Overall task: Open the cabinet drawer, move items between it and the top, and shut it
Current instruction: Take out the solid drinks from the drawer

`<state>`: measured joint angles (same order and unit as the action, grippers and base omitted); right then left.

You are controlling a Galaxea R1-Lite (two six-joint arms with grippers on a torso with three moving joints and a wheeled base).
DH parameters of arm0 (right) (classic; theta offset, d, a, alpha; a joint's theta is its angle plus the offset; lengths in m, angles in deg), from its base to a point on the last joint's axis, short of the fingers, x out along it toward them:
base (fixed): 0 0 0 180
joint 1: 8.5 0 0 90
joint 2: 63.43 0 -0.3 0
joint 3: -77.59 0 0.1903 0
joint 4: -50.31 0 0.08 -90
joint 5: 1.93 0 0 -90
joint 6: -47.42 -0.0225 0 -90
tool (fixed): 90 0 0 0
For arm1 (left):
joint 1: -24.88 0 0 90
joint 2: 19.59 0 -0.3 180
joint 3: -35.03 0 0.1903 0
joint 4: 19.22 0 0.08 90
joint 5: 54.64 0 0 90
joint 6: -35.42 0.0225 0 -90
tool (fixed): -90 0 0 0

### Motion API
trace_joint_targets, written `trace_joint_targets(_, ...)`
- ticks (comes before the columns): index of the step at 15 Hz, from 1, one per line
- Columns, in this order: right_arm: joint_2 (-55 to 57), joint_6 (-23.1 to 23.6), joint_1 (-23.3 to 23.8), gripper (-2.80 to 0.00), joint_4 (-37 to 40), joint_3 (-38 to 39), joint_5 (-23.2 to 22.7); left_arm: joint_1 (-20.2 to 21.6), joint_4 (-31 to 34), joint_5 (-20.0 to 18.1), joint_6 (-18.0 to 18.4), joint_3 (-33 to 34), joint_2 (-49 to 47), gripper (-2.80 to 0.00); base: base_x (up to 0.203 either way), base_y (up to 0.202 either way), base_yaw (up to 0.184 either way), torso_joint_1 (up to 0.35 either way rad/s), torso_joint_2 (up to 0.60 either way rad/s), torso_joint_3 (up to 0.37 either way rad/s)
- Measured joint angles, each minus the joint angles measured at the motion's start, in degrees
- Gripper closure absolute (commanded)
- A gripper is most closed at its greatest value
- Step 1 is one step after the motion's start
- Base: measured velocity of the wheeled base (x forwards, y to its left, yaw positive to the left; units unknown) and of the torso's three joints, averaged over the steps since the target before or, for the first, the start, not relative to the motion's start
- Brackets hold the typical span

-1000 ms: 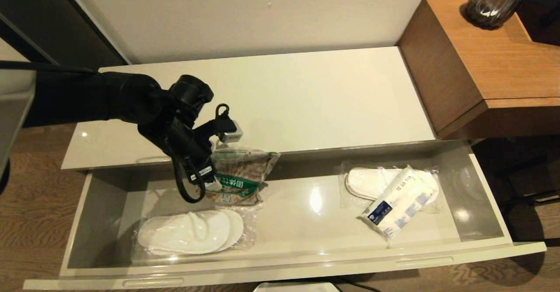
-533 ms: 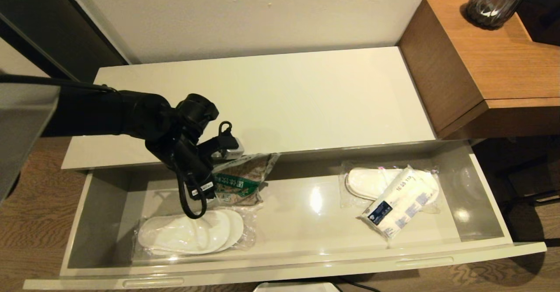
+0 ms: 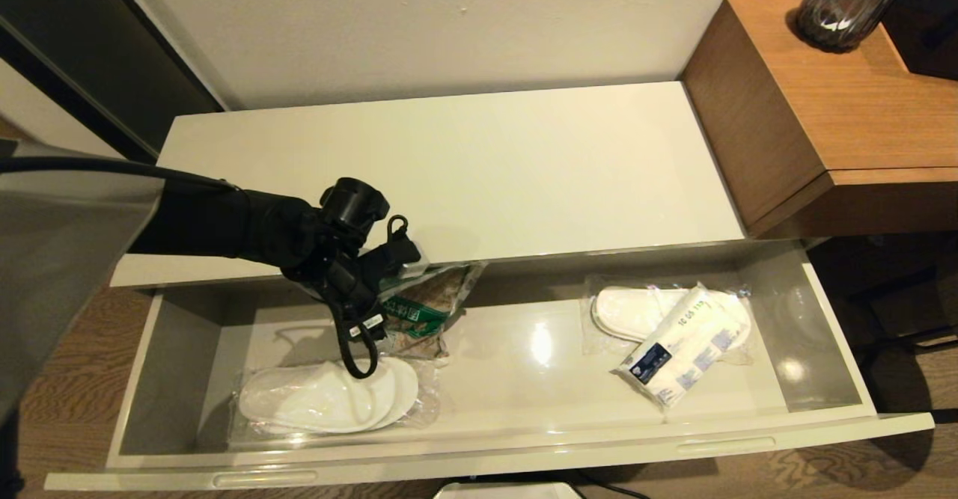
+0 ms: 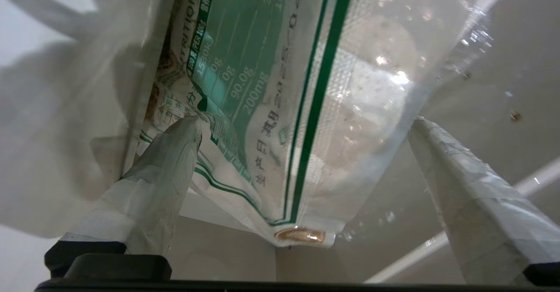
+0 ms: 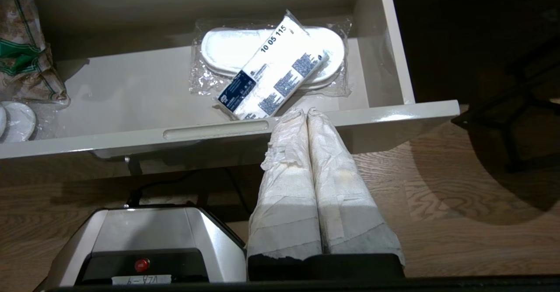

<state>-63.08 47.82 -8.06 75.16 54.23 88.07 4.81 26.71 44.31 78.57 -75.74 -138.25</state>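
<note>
The left gripper stood wide open around the snack bag, left of frame centre at the drawer's rear wall. The tissue pack lay lower right on wrapped slippers. The right gripper, fingers pressed together, idled outside the drawer front.

The left gripper had its 2 tape-wrapped fingers spread wide apart. Between them hung the clear snack bag with green printing and stripes, one fingertip touching its printed face. Pale glossy surface lay behind.
</note>
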Motion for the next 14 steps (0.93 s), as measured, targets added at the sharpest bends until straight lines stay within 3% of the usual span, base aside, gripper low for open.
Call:
trace_joint_targets(1,0.0,0.0,0.0,0.0,0.0,0.0,0.0,0.0,-0.5,0.6,0.0,0.0,-0.1,-2.8,0.0,0.0,0.0,0.0,0.0,0.0)
trace_joint_targets(2,0.0,0.0,0.0,0.0,0.0,0.0,0.0,0.0,-1.0,1.4,0.1,0.1,-0.1,0.0,0.0,0.0,0.0,0.0,0.0,0.0)
trace_joint_targets(10,0.0,0.0,0.0,0.0,0.0,0.0,0.0,0.2,-7.5,1.9,0.9,2.3,2.5,0.0,0.0,0.0,0.0,0.0,0.0,0.0)
trace_joint_targets(14,0.0,0.0,0.0,0.0,0.0,0.0,0.0,0.0,-5.7,1.5,0.8,6.4,6.3,0.0,0.0,0.0,0.0,0.0,0.0,0.0)
